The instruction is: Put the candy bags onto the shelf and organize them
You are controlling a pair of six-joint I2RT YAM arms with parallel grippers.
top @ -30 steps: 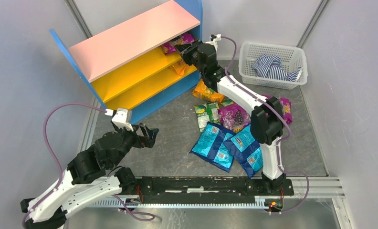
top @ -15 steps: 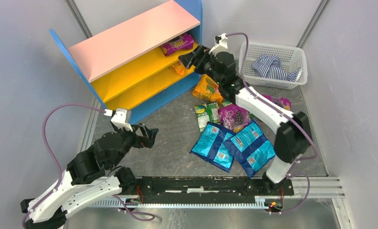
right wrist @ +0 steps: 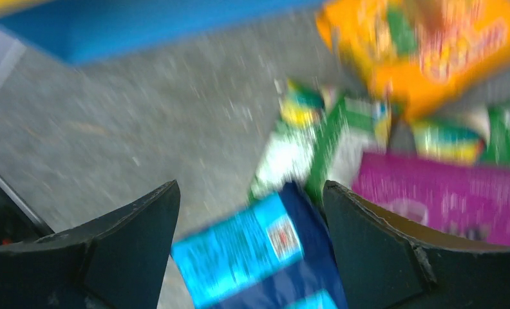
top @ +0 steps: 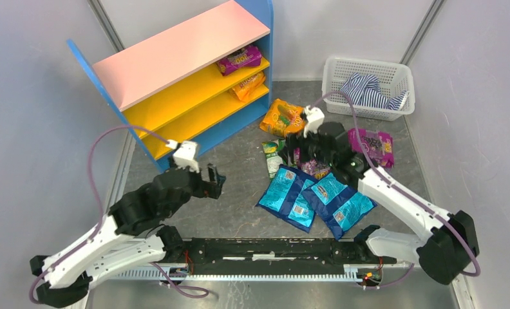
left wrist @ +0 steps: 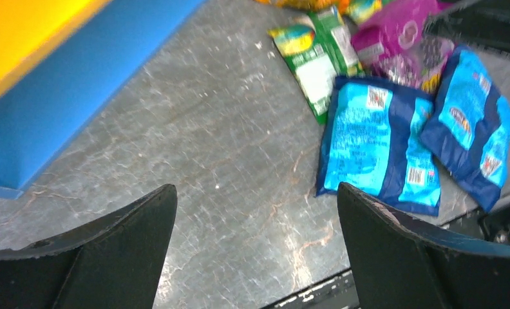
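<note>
It was a robotics lab test cell: plain pale wall panels [top: 478, 96] joined by metal struts [top: 425, 26] enclosed a grey stone-patterned surface [top: 233, 167], where a cabled left arm [top: 111, 248] and right arm [top: 400, 199] stood bolted to a black rail [top: 272, 248].

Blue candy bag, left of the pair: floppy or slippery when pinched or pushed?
Probably floppy and light: the blue candy bag lies flat, thin and creased. Its glossy film likely slips in a pinch. Pushed, it may slide on the table and nudge the second blue bag touching it.
</note>
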